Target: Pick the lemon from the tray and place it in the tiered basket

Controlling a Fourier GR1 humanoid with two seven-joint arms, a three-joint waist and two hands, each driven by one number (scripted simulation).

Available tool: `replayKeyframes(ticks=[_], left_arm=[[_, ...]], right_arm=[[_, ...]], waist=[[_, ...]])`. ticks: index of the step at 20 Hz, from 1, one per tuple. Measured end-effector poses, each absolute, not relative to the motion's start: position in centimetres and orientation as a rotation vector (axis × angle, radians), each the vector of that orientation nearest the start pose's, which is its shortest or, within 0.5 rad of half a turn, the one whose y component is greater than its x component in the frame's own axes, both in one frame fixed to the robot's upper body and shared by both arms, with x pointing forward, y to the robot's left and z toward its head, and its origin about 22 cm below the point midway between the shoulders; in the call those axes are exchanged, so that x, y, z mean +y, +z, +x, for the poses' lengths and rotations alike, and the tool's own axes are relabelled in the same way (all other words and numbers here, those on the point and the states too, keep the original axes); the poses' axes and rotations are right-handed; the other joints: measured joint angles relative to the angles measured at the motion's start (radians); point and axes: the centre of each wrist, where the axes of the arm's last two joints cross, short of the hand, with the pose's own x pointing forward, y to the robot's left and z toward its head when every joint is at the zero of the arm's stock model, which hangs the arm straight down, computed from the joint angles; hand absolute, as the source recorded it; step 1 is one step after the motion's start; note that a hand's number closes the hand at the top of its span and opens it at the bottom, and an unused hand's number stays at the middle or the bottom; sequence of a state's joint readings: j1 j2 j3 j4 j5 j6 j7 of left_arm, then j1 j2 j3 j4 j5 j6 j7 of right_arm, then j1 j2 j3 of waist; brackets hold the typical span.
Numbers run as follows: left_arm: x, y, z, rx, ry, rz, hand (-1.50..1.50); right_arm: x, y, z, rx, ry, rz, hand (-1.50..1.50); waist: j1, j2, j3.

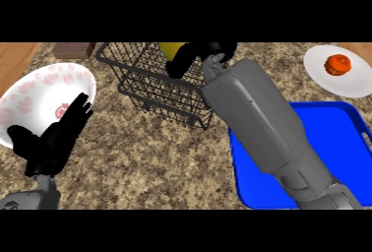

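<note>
Head view | speckled counter [145, 157] (wood edges [18, 54]) | right fingers [183, 61] grip lemon [171, 48] | left fingers [76, 110] straight

Counter top [160, 157]: speckled brown-and-tan stone look, matt.
Wood strip [18, 56] at ten o'clock: visible grain, matt.
Tiered basket [156, 93] at twelve o'clock: thin black metal wire, open mesh.
Tray [338, 133] at four o'clock: blue, smooth, plastic in look.
Patterned plate [36, 88] at nine o'clock: white, smooth, ceramic in look, pink print.
Plain plate [349, 81] at two o'clock: white, smooth.
Lemon [171, 49] at twelve o'clock: yellow, smooth skin.
Left hand [54, 140] and right hand [200, 54]: black, matt.
Right forearm [254, 113]: grey, smooth hard shell, soft sheen.
</note>
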State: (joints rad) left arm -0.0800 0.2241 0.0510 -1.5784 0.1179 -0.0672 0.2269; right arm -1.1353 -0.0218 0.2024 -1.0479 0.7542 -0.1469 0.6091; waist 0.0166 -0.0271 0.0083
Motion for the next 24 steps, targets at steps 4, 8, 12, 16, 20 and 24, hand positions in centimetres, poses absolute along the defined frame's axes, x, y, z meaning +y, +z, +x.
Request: replayKeyframes(ticks=[4,8,12,16,20,24], left_arm=[[28.0,3.8,26.3,-1.429,-0.118,0.052,0.0],[27.8,3.9,26.4,-1.433,-0.122,0.042,0.0],[28.1,3.6,26.6,-1.427,-0.123,0.041,0.0],[28.4,3.6,26.6,-1.427,-0.123,0.04,0.0],[28.4,3.3,26.4,-1.428,-0.126,0.038,0.0],[28.4,3.5,26.4,-1.431,-0.124,0.042,0.0]], right_arm=[[-2.7,20.2,39.9,-1.722,0.632,-0.855,1.5],[-2.6,18.4,41.0,-1.756,0.563,-0.853,-1.5],[-2.1,18.4,41.9,-1.765,0.567,-0.869,-1.5],[-1.8,18.6,42.6,-1.779,0.54,-0.85,-1.5],[-1.7,19.2,42.9,-1.794,0.427,-0.775,-1.5],[-2.3,19.7,43.1,-1.808,0.273,-0.667,-1.5]], waist=[[0.009,0.021,-0.005],[0.018,0.025,-0.007],[0.019,0.023,-0.005],[0.023,0.029,-0.007],[0.025,0.034,-0.008],[0.024,0.036,-0.008]])
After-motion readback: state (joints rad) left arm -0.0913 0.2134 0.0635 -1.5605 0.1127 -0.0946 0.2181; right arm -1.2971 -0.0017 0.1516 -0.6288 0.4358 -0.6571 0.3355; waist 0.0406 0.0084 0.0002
